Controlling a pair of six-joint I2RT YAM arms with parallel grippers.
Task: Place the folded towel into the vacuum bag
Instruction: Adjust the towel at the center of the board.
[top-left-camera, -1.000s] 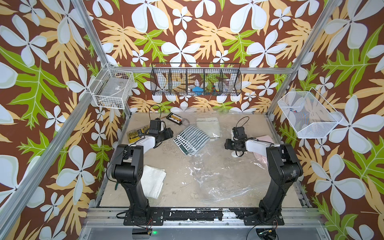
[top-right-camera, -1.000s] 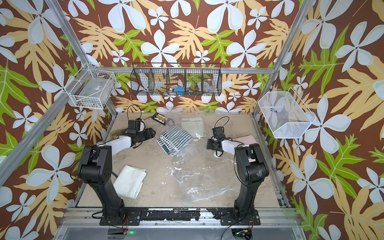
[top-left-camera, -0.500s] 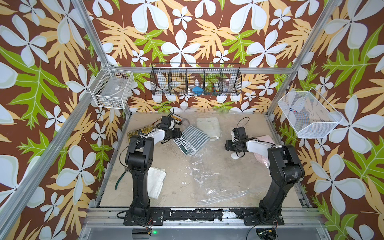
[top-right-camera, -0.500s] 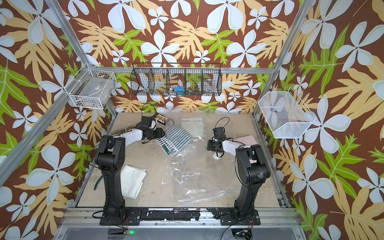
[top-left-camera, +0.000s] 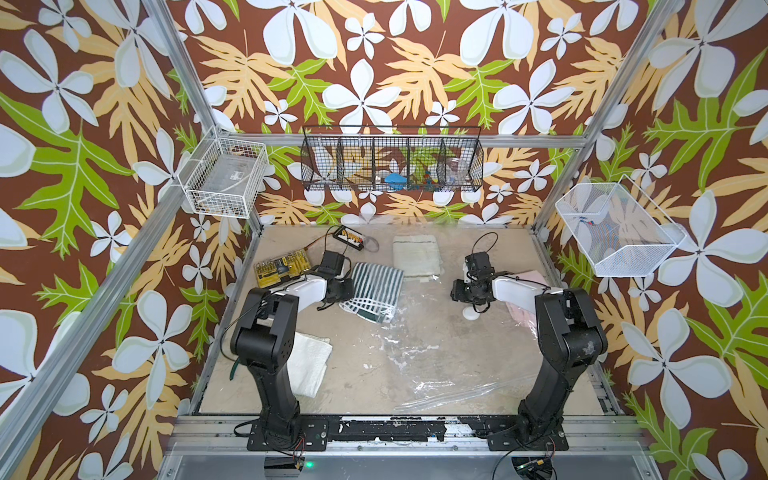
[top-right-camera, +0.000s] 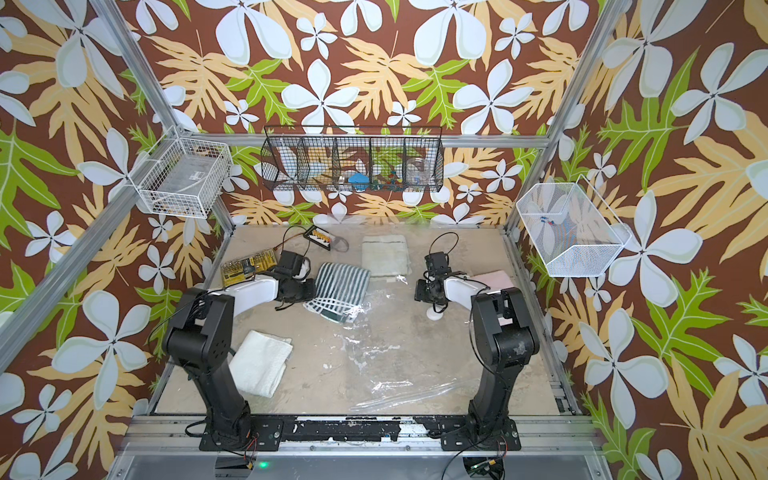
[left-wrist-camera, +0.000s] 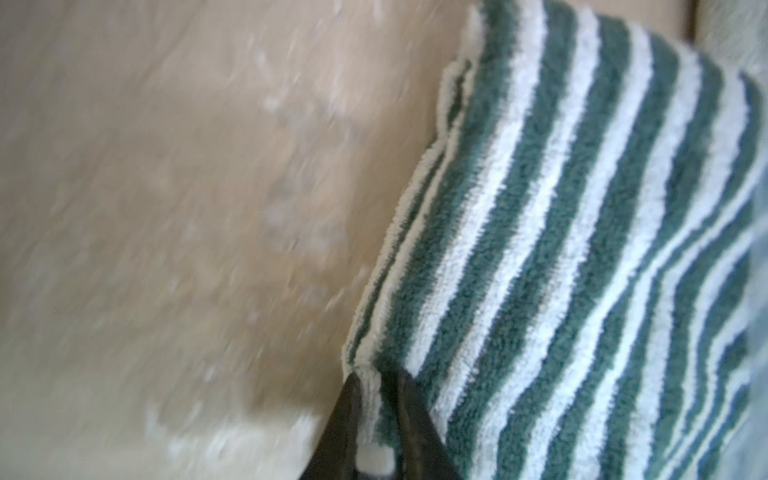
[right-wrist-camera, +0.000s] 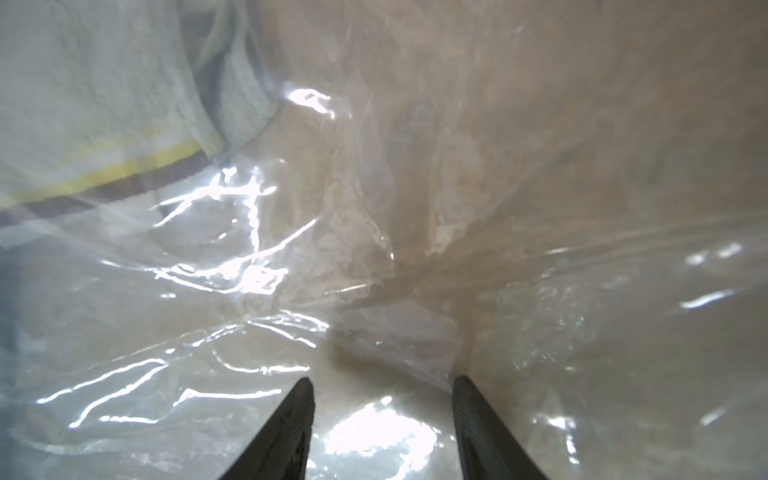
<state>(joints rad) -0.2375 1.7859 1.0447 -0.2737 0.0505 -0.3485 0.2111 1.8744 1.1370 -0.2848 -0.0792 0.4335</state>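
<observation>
The striped towel (left-wrist-camera: 582, 249) is pinched at its edge by the left claw (left-wrist-camera: 370, 395), likely for dragging into the vacuum bag (right-wrist-camera: 374, 249) beside it. The right claw (right-wrist-camera: 382, 415) is held half open, empty, over the plastic.

Worktop (top-left-camera: 515, 253): beige, scuffed, one level surface.
Striped towel (top-left-camera: 376, 286): green and white, folded, left of centre; landmark for the entries below.
Vacuum bag (top-left-camera: 436, 332): clear, crinkled, spread flat from the landmark's near edge toward the front rail.
Valve disc (top-left-camera: 471, 314): round, white, well to its right.
Cream towel (top-left-camera: 415, 255): just behind it.
Yellow bit case (top-left-camera: 280, 268): to its left.
Black board (top-left-camera: 349, 238): behind it, cable attached.
White towel (top-left-camera: 309, 361): nearer the front, to its left.
Pink cloth (top-left-camera: 530, 275): far to its right.
</observation>
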